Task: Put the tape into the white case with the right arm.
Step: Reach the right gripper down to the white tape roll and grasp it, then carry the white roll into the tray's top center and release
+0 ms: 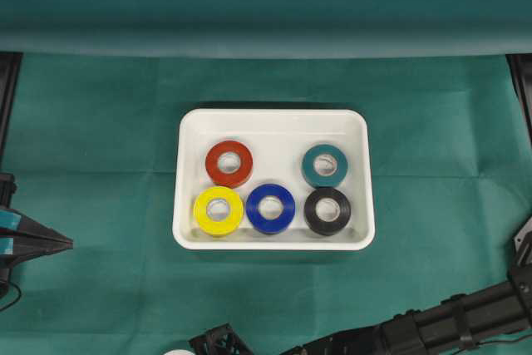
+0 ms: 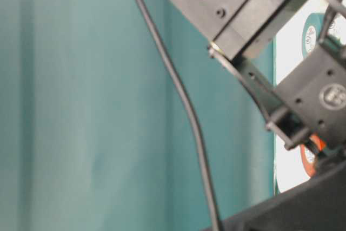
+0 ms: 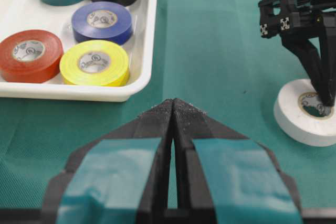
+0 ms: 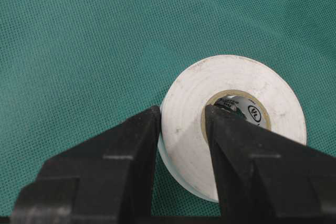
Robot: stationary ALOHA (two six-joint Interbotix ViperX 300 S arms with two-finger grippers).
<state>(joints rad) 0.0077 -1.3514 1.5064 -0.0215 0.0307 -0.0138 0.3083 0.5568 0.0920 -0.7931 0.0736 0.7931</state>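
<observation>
The right tool (image 4: 181, 124) is clamped on the white tape roll (image 4: 231, 114): one black finger (image 4: 134, 145) presses the roll's outer wall and the other finger (image 4: 226, 135) reaches down into its cardboard core, so a section of the ring sits pinched between them. The roll lies flat on the green cloth of the worktop (image 4: 79, 35). From the left wrist camera the same grip shows from the side, the right tool (image 3: 320, 90) pointing down into the white tape roll (image 3: 307, 111), which sits on the cloth well apart from the tray.

The left tool (image 3: 173, 111), with light-blue bands on its black fingers, has its tips pressed together with nothing between them. It is held well above the cloth, and the tray's near rim lies just beyond its tips.

Farther from the right tool, beyond the open stretch of cloth, sits the white case (image 1: 274, 120), a shallow glossy tray with rounded corners. Five rolls lie flat inside it. Along the edge nearer the tools are the yellow roll (image 1: 218, 210), the blue roll (image 1: 270, 208) and the black roll (image 1: 327, 210); behind them are the red roll (image 1: 229, 163) and the teal roll (image 1: 325, 165). The yellow and red rolls touch or nearly touch.

In the overhead view the right arm (image 1: 465, 318) enters along the bottom right edge, and the white roll barely shows at the bottom edge.
</observation>
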